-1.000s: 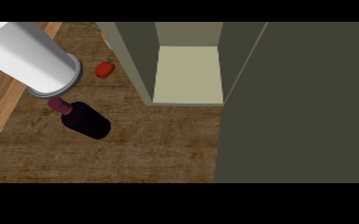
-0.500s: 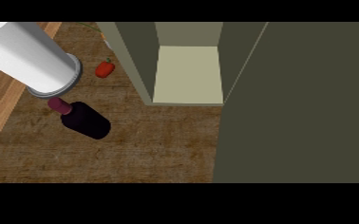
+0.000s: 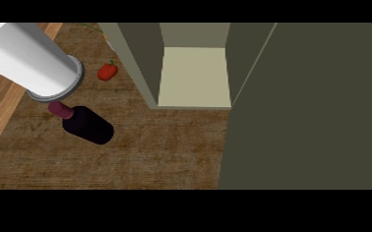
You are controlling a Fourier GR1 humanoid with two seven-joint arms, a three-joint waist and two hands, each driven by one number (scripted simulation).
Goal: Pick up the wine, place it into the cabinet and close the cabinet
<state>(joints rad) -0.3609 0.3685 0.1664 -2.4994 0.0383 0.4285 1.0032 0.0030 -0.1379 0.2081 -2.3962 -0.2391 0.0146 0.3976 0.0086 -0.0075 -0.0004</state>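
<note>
Wine [image 3: 85,124] on counter [image 3: 160,152], left of cabinet [image 3: 193,76] standing open to receive it; white cylinder standing just beyond bottle neck; hands unseen, state cannot tell.

A smooth, white cylindrical object [image 3: 35,59], rimmed end.

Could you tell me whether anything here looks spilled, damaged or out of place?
Nothing stands out: the wine bottle looks intact with no spill on the counter, and the cabinet stands open. A red pepper sits beside it.
</note>
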